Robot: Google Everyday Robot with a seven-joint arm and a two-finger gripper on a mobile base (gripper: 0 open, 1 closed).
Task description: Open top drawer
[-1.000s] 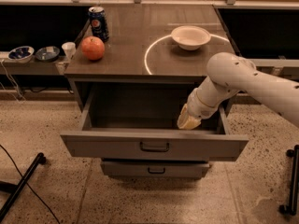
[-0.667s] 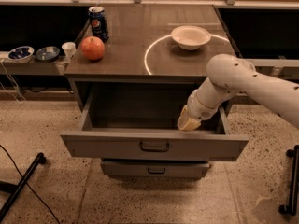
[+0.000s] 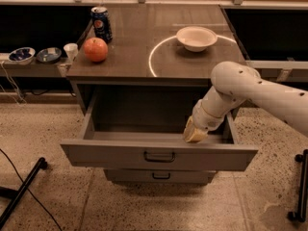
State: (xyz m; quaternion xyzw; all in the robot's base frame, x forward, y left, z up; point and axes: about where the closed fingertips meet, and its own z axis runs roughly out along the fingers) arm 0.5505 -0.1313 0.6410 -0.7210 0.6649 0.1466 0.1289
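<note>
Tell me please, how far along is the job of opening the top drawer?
Nearly done, it seems: the top drawer stands pulled well out, its inside showing, while the lower drawer is shut. In hand: the gripper reaches into the open drawer just behind its front panel, toward the right, not on the handle. Left: to pull the drawer further out, then probably lift the arm clear.

Office-style break area, terrazzo floor (image 3: 250, 201) at bottom, grey counter (image 3: 134, 47) at centre, gripper (image 3: 195, 131) in top drawer (image 3: 106, 154), centre right.
</note>
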